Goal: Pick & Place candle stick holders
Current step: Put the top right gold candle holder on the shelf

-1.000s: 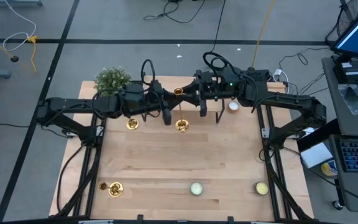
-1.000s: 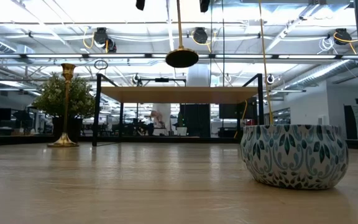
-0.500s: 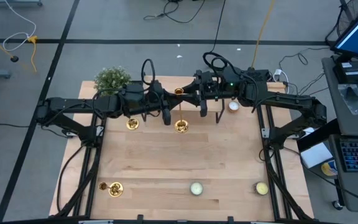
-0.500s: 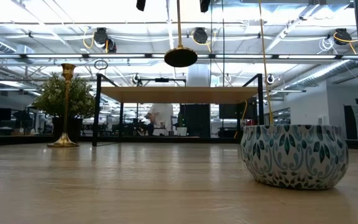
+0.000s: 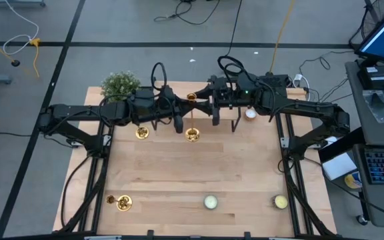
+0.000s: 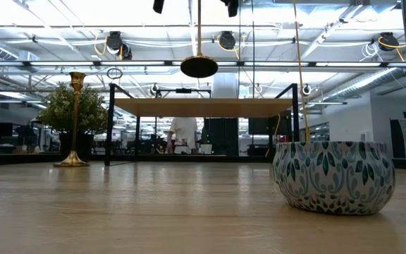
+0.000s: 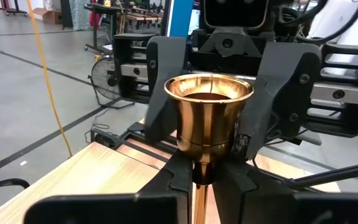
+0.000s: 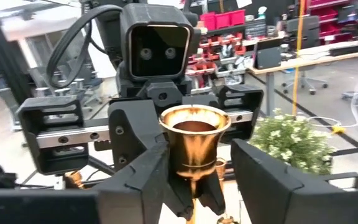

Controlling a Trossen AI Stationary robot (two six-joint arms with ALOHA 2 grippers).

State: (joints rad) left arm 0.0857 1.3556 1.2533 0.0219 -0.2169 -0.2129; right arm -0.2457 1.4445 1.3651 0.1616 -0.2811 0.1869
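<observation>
Tall candlestick held in the air between two pincers

Beside the plant point(image 5: 120, 84), the left pincer point(image 7: 201, 180) is closed tight on the stem of the tall candlestick point(image 5: 192, 117), which hangs clear of the bench point(image 5: 199, 170). The right pincer point(image 8: 194, 186) faces it just past the cup, its fingers point(image 8: 278, 186) apart and not touching. A second candlestick point(image 5: 142, 133) stands near the plant; a third point(image 5: 122, 201) stands well away from it.

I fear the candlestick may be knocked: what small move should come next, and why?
Probably draw the right gripper straight back: its jaws stand open around the cup of the candlestick, while the left gripper grips the stem, base off the table.
</observation>
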